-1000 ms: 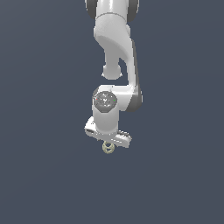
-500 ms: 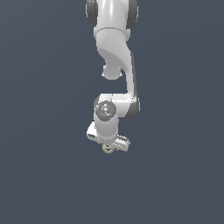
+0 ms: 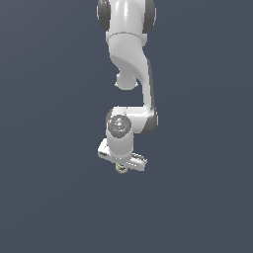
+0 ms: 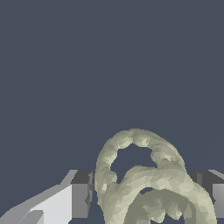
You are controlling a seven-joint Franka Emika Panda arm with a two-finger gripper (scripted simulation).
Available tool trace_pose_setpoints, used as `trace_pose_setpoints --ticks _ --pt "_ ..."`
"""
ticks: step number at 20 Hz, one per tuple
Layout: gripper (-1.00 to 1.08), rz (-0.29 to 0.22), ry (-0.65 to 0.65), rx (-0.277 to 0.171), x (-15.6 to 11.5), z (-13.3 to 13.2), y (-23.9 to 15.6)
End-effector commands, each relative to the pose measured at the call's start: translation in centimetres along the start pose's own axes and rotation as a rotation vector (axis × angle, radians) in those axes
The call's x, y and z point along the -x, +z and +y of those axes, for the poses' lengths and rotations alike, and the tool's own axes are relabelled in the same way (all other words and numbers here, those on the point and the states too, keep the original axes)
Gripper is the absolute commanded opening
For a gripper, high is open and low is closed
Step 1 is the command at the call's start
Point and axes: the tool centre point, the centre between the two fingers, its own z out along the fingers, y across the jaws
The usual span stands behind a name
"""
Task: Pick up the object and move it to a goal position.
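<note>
Since a second ago my arm and claw [image 3: 121, 167] have barely moved. Closest to my wrist camera, my two fingers [image 4: 78, 194] stand either side of the pale tan lattice piece, closed against it, so the object sits held between them, its looped ribs and holes filling the gap. Beyond it lies only flat dark blue-grey ground. From outside, the tiny piece rests on the ground just under my claw.
</note>
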Motion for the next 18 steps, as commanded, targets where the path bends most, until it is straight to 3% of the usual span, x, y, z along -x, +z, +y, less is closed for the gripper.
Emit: trace_pose_setpoints --ticks 1,10,18 --pt "-1.00 0.000 0.000 0.000 0.0 0.0 0.0" --pt "-1.00 0.000 0.000 0.000 0.2 -0.8 -1.3" --pt "-1.00 0.000 0.000 0.000 0.9 -4.1 -6.9"
